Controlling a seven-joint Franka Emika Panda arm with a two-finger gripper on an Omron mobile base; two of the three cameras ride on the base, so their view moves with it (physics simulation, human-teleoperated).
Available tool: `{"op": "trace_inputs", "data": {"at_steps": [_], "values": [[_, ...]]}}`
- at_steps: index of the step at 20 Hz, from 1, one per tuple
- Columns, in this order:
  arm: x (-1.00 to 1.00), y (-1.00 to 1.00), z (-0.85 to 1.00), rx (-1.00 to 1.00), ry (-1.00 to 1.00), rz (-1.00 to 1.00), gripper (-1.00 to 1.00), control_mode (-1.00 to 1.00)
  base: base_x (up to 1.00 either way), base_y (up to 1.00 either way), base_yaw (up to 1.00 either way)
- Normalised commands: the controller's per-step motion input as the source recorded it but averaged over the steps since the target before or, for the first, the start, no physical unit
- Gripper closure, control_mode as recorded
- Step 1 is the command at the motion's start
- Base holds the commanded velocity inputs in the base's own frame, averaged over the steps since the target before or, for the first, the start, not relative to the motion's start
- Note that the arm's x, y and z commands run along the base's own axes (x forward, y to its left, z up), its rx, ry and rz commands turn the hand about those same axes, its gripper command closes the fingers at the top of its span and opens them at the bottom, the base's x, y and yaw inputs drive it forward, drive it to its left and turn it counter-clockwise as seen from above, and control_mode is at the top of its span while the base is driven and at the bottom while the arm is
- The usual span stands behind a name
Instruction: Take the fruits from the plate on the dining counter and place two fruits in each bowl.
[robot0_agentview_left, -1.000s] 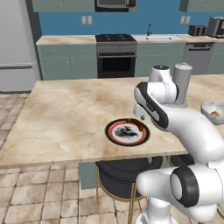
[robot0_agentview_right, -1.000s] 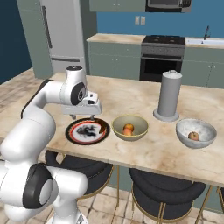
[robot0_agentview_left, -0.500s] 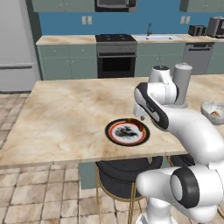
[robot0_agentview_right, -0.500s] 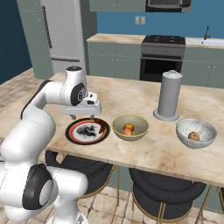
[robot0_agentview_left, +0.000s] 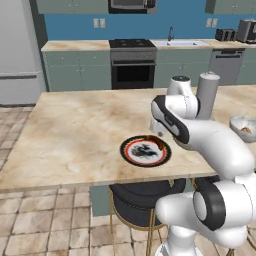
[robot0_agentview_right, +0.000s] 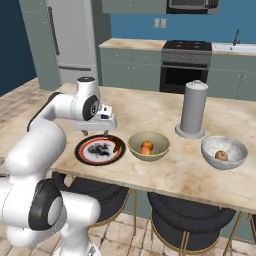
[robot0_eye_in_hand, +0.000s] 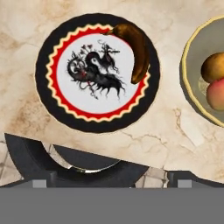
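One fruit (robot0_eye_in_hand: 133, 50) left on plate (robot0_eye_in_hand: 57, 111), curved, dark brown, lying across rim. Jaws wide open above. Risk: off-centre pinch rolls it off onto dining counter.

Our white arm (robot0_agentview_right: 47, 132) on its mobile base

We see glossy, rounded white segments, dark grey joint rings and caps, and a boxy white hand (robot0_agentview_right: 101, 120).
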Motion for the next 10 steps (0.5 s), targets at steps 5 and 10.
{"op": "trace_inputs", "data": {"at_steps": [5, 10], "values": [[0.86, 0.10, -0.53, 0.00, 0.02, 0.00, -1.00, -1.00, 0.00, 0.00, 0.00], [1.00, 0.00, -0.91, 0.00, 0.07, 0.00, -1.00, -1.00, 0.00, 0.00, 0.00]]}}
